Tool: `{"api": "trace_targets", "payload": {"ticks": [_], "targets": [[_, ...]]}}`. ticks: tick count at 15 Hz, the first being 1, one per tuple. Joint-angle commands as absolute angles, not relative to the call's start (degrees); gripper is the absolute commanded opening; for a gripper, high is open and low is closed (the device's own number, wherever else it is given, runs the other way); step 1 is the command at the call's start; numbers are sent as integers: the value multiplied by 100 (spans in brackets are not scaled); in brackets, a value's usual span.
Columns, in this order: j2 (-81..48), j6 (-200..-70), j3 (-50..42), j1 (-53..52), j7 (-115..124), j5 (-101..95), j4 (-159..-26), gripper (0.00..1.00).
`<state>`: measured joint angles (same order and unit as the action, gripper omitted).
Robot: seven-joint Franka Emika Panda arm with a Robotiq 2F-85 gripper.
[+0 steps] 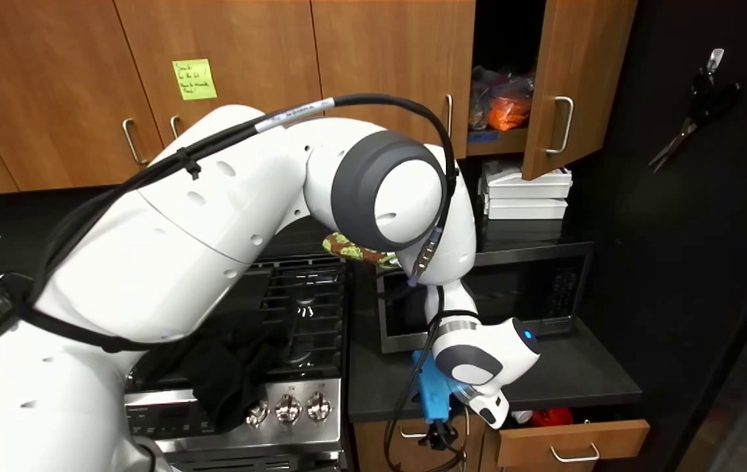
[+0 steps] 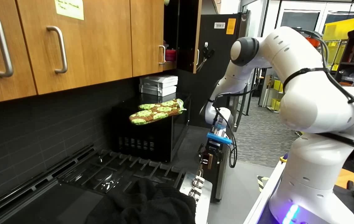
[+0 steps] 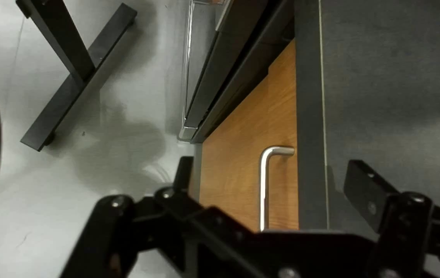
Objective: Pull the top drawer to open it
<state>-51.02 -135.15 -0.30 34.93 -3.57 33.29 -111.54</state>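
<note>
The jaws are spread wide; in the wrist view the handle point(image 3: 264, 189) shows between the fingers point(image 3: 366, 191), apart from both. It is on the top drawer point(image 3: 235, 158), just beyond the jaws and under the edge of the surface point(image 3: 389, 96). In an exterior view, a pulled-out drawer point(image 1: 563, 438) sits right of the jaws, the stove point(image 1: 307, 328) left of them, the microwave point(image 1: 511, 288) behind.

The arm point(image 1: 209, 203) is finished white, its collar point(image 1: 357, 190) grey. A black cable point(image 1: 373, 99) is secured by black straps point(image 1: 111, 344). The base point(image 2: 313, 183) is lit blue. Screws point(image 3: 288, 272) are set in the black gripper point(image 3: 269, 172).
</note>
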Motion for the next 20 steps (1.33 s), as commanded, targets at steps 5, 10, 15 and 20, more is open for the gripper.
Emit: {"api": "trace_targets", "payload": {"ticks": [5,10,15,20], "targets": [[-5332,-14032,-308,3362,-365,3893,-11846,100],[-5380,-14240,-207,3500,-628,4140,-11839,100],[-5684,-14500,-33,3396,-687,4473,-11415,100],[-6153,-15466,-275,3069,-400,4687,-11245,100]]}}
